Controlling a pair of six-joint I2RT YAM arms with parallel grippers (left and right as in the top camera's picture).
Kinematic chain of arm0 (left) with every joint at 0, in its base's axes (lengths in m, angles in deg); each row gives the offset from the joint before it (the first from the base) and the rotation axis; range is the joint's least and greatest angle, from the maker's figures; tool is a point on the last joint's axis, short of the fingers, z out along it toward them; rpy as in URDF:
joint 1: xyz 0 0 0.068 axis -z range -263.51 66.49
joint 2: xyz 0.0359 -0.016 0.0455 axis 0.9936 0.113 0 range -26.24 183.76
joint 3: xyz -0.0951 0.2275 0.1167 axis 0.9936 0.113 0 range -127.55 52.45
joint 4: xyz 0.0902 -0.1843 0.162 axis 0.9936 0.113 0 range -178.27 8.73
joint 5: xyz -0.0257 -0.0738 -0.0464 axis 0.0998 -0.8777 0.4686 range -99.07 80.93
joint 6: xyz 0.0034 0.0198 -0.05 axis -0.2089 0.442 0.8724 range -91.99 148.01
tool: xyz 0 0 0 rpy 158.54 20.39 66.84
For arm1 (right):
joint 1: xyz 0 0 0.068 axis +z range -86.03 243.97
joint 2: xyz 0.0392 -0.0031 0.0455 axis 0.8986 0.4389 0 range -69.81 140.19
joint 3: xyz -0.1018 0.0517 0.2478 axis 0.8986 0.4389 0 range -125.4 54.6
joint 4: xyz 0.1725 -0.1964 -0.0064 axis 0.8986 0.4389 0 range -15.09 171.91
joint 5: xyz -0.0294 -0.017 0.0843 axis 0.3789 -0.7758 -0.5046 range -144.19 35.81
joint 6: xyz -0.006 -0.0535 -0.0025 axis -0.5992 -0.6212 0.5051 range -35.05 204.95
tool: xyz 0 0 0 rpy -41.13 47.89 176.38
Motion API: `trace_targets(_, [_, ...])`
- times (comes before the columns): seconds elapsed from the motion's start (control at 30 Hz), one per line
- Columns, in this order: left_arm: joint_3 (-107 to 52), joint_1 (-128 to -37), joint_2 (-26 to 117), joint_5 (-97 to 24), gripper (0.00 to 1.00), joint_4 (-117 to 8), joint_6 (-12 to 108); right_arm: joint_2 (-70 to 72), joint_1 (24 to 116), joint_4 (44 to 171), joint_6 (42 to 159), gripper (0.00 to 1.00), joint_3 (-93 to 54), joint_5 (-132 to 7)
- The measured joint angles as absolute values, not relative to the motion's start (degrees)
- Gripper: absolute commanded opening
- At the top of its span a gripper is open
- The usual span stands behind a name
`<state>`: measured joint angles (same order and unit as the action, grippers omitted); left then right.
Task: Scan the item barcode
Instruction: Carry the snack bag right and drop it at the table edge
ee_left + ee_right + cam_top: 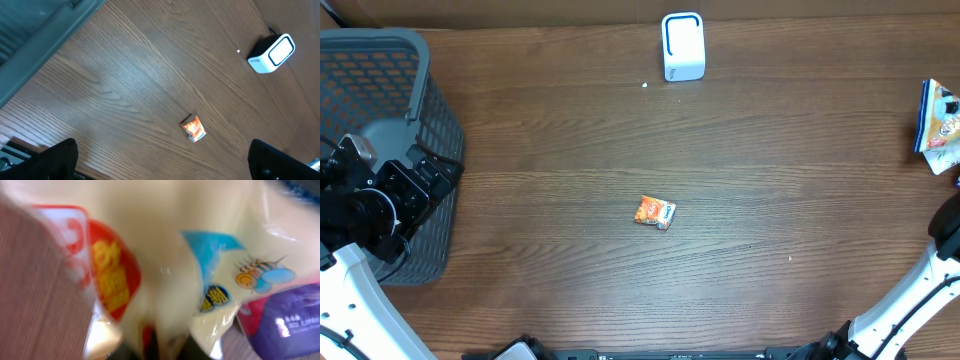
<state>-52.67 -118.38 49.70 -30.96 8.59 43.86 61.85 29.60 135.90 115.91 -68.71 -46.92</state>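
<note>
A small orange packet [655, 212] lies flat near the middle of the wooden table, also visible as the orange packet [193, 128] in the left wrist view. The white barcode scanner [683, 46] stands at the far edge, its window facing the table; the scanner [271, 53] shows at upper right from the left wrist. My left gripper [165, 170] is open and empty, hovering beside the basket, well left of the packet. My right gripper [172, 352] is pressed up against a blurred cream packet [165, 255] with red and blue print. Whether its jaws hold the packet is unclear.
A grey mesh basket [380, 60] stands at the left edge, with the left arm [390, 200] above its near side. Several snack packets [940, 125] lie at the right edge, above the right arm [948, 225]. A purple packet [285, 325] lies next to the cream one.
</note>
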Motion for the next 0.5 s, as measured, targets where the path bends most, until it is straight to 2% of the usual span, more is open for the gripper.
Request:
trace_targets(0.03, [-52.7, -118.4, 49.7, -31.0, 1.00, 8.6, 43.9, 61.8, 29.6, 135.6, 116.1, 0.30, -68.7, -46.9])
trace_targets(0.07, [-52.7, -118.4, 49.7, -31.0, 1.00, 8.6, 43.9, 61.8, 29.6, 135.5, 116.1, 0.36, -68.7, -46.9])
trace_targets(0.1, [-52.7, -118.4, 49.7, -31.0, 1.00, 8.6, 43.9, 61.8, 29.6, 135.5, 116.0, 0.49, -68.7, -46.9])
trace_targets(0.13, [-52.7, -118.4, 49.7, -31.0, 1.00, 8.6, 43.9, 61.8, 29.6, 135.5, 116.0, 0.56, -68.7, -46.9])
trace_targets(0.43, [-52.7, -118.4, 49.7, -31.0, 1.00, 8.6, 43.9, 61.8, 29.6, 138.5, 115.2, 0.56, -68.7, -48.1])
trace_targets(0.5, [-52.7, -118.4, 49.7, -31.0, 1.00, 8.6, 43.9, 61.8, 29.6, 139.2, 114.6, 0.60, -68.7, -50.4])
